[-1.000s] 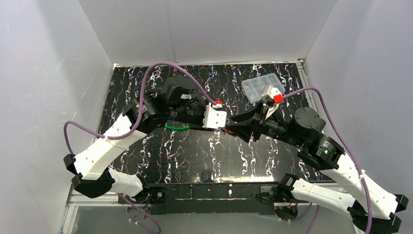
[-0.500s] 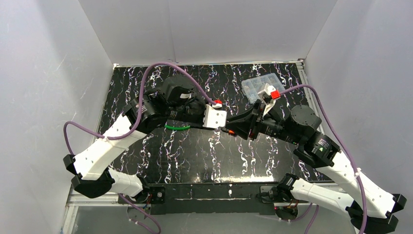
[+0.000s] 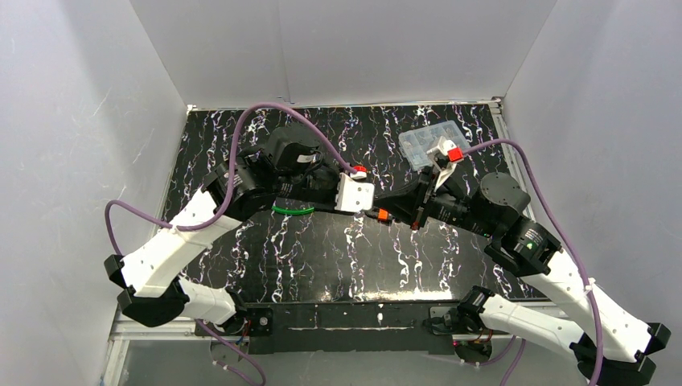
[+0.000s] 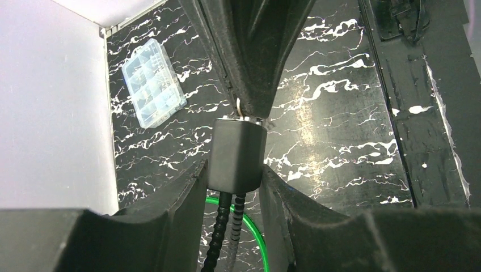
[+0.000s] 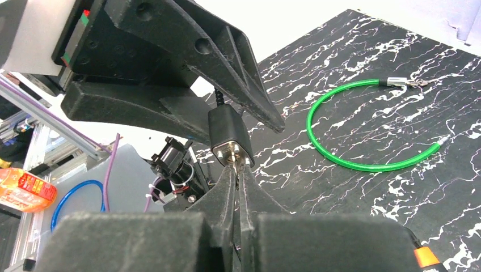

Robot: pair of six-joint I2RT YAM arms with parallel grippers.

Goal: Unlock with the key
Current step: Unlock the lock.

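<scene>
1. Rail of dark metal [image 3: 354, 318] runs along the near edge and carries both arm bases.
2. Beyond it lies the table [image 3: 322, 257], glossy black with white marble-like veins, catching a soft glare.
3. Above mid-table the left gripper [image 4: 233, 170] clamps the black lock [image 4: 236, 153] by its two sides, and thin black cables [image 4: 224, 226] trail from its near end.
4. The right gripper [image 5: 236, 163] meets the lock's metal end face with its fingertips pressed together. A bit of bright metal [image 4: 239, 105] shows there; whether it is the key cannot be told.
5. A green cable [image 5: 311, 122] lies in an open loop flat on the table, under the left arm.
6. Toward the far right corner sits a clear compartment box [image 3: 418, 145].
7. Plain white walls [image 3: 362, 48] close in the left, right and far sides.
</scene>
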